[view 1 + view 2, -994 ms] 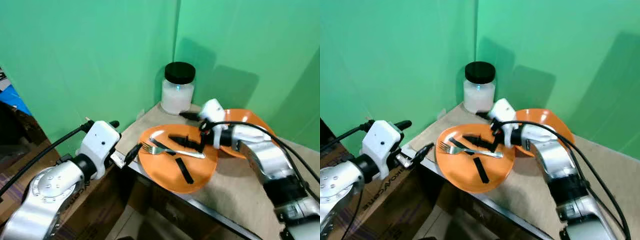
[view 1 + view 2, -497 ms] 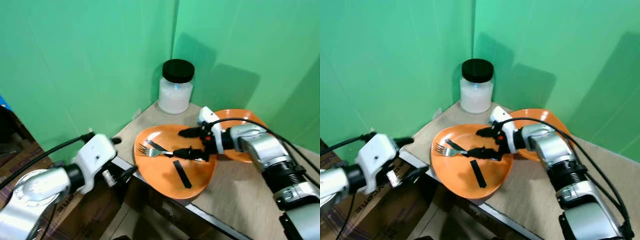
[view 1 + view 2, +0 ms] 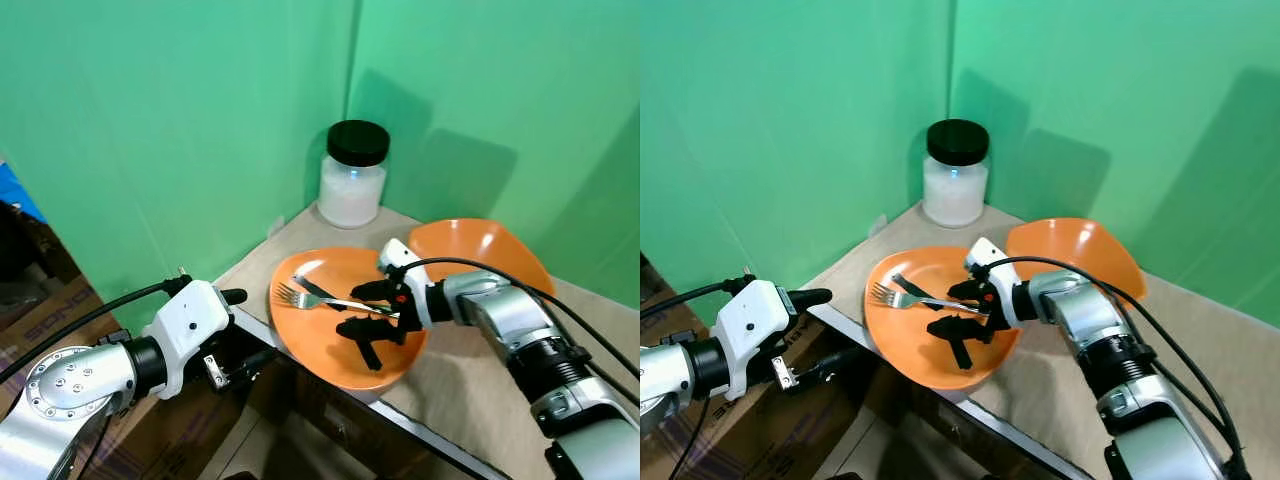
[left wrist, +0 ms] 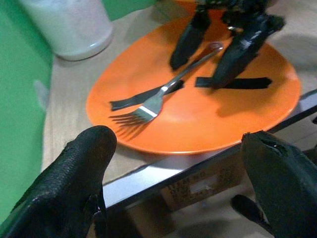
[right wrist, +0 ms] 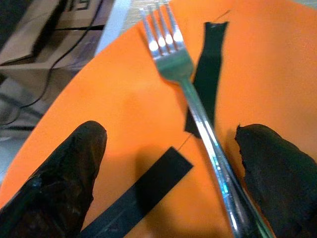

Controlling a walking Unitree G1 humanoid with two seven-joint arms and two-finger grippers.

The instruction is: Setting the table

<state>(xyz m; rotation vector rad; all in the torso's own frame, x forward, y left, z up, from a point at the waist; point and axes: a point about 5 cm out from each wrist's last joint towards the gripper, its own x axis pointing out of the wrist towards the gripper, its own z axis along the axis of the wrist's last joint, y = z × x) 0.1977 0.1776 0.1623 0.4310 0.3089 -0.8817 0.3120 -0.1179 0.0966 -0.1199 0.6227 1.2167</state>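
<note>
Green walls meet in a corner behind a bench (image 3: 470, 385) covered in tan cloth, with a metal front edge.

Cardboard boxes (image 3: 45, 315): on the floor at far left, printed lettering, partly hidden by the left arm.

Left gripper (image 3: 238, 333): above and just off the bench's front edge, fingers spread wide, holding nothing; in its wrist view the two fingertips (image 4: 74, 183) frame the plate from the front.

Jar (image 3: 353, 175): clear glass, black lid, filled with a white substance; stands upright in the corner at the back of the bench, apart from the plate.

Plate (image 3: 310, 340): orange, round, shallow; sits at the bench's front edge, rim slightly overhanging. Contents: one fork and two black strips (image 5: 138, 196).

Fork (image 3: 325, 298): silver metal, four tines, lying flat across the plate's middle, tines toward the left, handle running right. One strip lies under its neck.

Right gripper (image 3: 372, 310): over the plate, fingers open on either side of the fork handle, not closed on it.

Bowl (image 3: 480, 250): orange, behind the right arm, touching or just beside the plate; contents hidden.
</note>
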